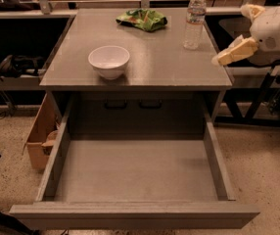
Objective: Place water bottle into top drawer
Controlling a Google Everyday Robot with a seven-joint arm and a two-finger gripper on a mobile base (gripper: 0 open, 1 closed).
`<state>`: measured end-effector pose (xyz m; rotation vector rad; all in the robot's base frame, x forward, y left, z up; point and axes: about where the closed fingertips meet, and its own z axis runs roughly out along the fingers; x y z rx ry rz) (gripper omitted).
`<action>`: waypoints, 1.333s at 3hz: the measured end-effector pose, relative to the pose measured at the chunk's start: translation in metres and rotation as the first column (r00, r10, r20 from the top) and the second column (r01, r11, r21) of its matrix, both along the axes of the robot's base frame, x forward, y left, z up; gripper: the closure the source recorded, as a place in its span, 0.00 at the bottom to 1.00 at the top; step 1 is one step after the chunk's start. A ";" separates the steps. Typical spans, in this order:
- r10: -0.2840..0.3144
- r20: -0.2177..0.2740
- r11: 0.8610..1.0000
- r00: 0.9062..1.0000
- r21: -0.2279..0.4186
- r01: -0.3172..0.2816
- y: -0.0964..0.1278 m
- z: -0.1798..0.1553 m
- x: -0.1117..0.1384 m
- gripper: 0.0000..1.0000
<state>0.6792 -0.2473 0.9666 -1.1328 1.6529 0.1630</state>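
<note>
The water bottle (195, 19) stands upright near the far right corner of the grey tabletop (159, 62). It is clear and ribbed, with a white cap. The top drawer (135, 214) is pulled fully out below the tabletop, and its grey floor is bare. My gripper (224, 57) hangs at the right edge of the table, right of and nearer than the bottle, apart from it. It points left toward the tabletop and holds nothing.
A white bowl (109, 61) sits on the left half of the tabletop. A green snack bag (143, 19) lies at the far middle. A cardboard box (41, 136) stands on the floor left of the drawer. Dark racks flank the table on both sides.
</note>
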 end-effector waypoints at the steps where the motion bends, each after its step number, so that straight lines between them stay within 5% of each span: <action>1: -0.030 0.005 0.998 1.000 0.055 0.030 0.003 -0.010 0.011 0.00; 2: -0.068 0.037 0.977 0.997 0.207 0.059 0.021 -0.018 0.064 0.00; 4: -0.179 0.047 0.914 0.983 0.377 0.148 0.027 -0.034 0.156 0.00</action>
